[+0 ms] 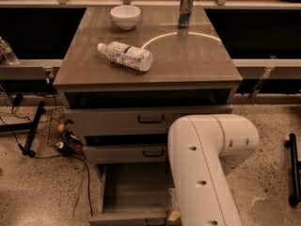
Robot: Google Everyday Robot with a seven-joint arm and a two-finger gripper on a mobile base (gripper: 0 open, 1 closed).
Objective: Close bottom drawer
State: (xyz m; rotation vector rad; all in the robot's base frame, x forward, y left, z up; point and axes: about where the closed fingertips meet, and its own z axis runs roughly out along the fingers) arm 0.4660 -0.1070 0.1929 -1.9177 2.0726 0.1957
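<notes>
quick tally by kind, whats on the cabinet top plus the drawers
bowl: 1
bottle: 1
can: 1
drawers: 3 (top drawer, middle drawer, bottom drawer pulled out)
total: 6
gripper: not in view, somewhere past the white arm
</notes>
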